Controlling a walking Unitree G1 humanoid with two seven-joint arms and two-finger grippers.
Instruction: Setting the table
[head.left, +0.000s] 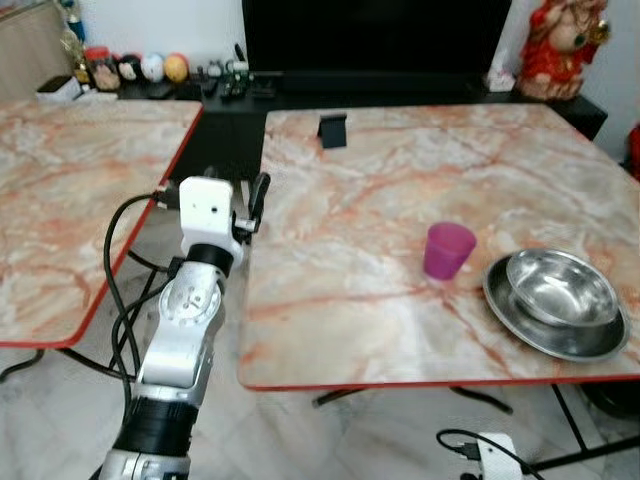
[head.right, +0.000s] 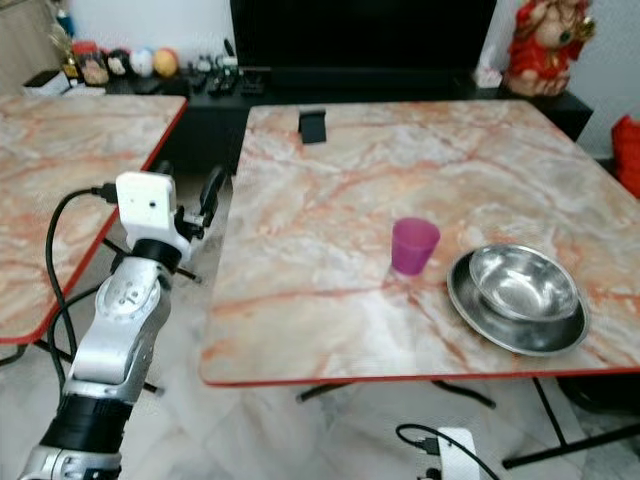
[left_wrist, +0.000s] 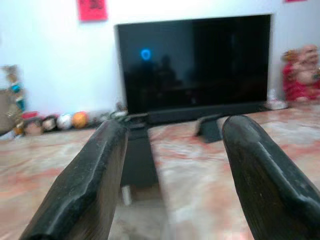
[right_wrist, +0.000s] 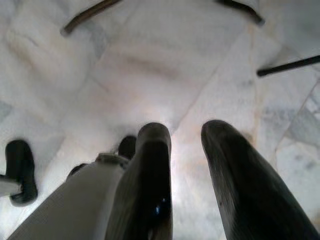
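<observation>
- Your left gripper (head.left: 248, 205) is lifted up by the left edge of the marble table (head.left: 340, 330). Its two black fingers (left_wrist: 85, 190) are spread wide apart, and nothing is between them.
- Your right gripper (right_wrist: 182, 170) hangs low and points at the floor (right_wrist: 150, 65). Its fingers have a small gap between them and hold nothing.
- The things to set are on the right side of the table, near the front edge. They are well apart from your left gripper.
- The pink cup (head.left: 448, 250) stands upright, with its open end up. It sits just beside the metal dishes.
- The steel bowl (head.left: 560, 288) sits inside the steel plate (head.left: 520, 325). Both are shiny and look smooth, so they may slip.
- I think the next step is to move your whole body left, away from these. The cup is the closer one to your left gripper.
- Move across slowly and stay above the table top so you do not bump its edge.
- If you reach for the cup later, come at it from the side, with one finger on each side, then close gently. It looks light and could tip over.
- Do not push the cup into the plate.
- A small dark stand (head.left: 333, 130) sits at the far side of the table. Leave it alone.
</observation>
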